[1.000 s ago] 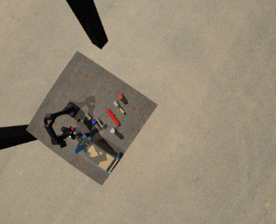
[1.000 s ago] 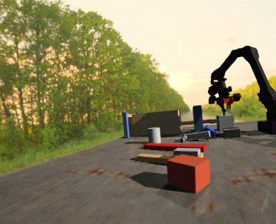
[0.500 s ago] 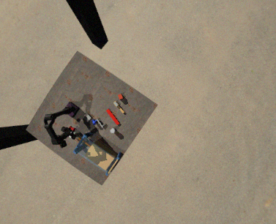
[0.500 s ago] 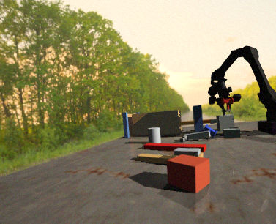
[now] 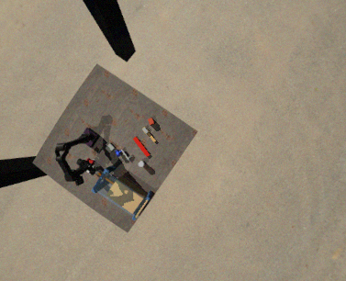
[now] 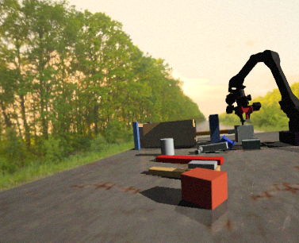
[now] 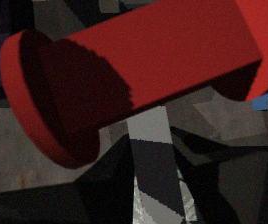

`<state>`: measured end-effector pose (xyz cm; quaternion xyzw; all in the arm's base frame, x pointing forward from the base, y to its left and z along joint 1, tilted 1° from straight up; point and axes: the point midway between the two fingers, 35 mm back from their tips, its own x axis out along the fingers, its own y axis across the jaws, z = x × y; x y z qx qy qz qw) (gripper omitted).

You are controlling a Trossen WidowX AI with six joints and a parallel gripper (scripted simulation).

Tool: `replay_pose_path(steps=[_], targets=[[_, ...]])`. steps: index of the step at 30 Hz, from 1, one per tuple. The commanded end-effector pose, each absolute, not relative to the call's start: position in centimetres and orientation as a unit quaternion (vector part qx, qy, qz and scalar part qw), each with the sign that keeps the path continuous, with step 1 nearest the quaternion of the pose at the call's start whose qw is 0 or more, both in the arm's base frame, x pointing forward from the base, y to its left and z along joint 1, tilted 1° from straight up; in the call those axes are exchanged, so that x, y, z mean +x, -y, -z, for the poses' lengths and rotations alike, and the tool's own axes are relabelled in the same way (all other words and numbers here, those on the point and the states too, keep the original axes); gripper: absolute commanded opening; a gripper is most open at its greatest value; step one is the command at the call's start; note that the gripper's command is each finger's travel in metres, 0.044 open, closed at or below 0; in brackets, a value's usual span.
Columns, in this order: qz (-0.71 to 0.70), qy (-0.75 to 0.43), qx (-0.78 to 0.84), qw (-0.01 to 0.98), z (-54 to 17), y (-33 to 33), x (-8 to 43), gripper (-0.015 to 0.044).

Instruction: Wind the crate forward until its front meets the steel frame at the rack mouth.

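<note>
My gripper point(image 6: 243, 120) point(image 7: 149, 136) is shut on the grey bar of the winch handle, whose red grip point(image 6: 247, 109) point(image 7: 160, 65) point(image 5: 91, 161) lies across the wrist view. The fingertips are just above the grey winch point(image 6: 244, 133). Whether the square key sits in the round hole cannot be seen. The tan crate point(image 6: 167, 135) point(image 5: 118, 189) is in the clear-panelled cubby and looks flat. A brown strap point(image 6: 205, 133) runs from it toward the winch. In the exterior view, a gap shows between the crate's front and the blue steel frame point(image 6: 213, 128) at the mouth.
A blue and grey tool point(image 6: 228, 141) point(image 5: 118, 152) and a dark grey block point(image 6: 251, 144) lie near the winch. Farther off are a white cylinder point(image 6: 166, 147) point(image 5: 141, 163), a red bar point(image 6: 189, 160) point(image 5: 141, 147), a tan stick point(image 6: 166, 171) and an orange-red block point(image 6: 197, 188).
</note>
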<state>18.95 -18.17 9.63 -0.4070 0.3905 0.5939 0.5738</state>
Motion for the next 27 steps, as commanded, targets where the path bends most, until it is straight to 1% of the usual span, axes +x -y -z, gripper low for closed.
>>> replay_pose_path(steps=[1, 27], targets=[[-0.594, -0.39, -0.408, 0.573, -9.53, 18.19, 18.95, 0.0], [-0.594, -0.39, -0.408, 0.573, -9.23, 18.2, 18.95, 0.0]])
